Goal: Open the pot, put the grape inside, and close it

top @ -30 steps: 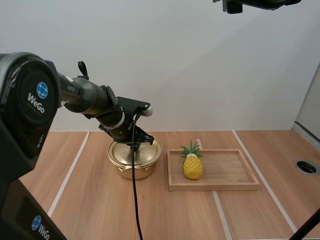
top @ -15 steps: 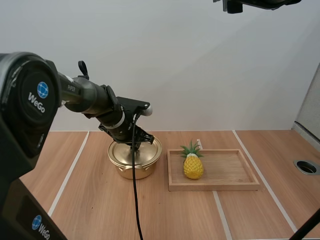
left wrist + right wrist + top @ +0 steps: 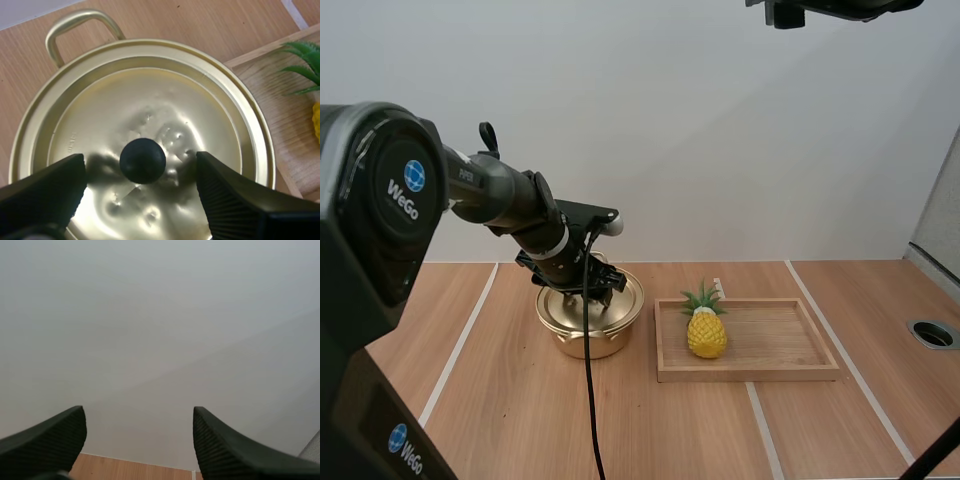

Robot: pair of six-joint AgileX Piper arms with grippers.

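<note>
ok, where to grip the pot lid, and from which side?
Black knob at the centre of the lid, from straight above: the lid sits flat in the pot, the knob its only raised part. Open left gripper straddles it.

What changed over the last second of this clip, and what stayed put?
The left gripper has opened over the pot. Its open fingers now stand either side of the black knob on the lid, having just let go of it. The lid stays on; the pineapple and wooden tray have not moved.
</note>
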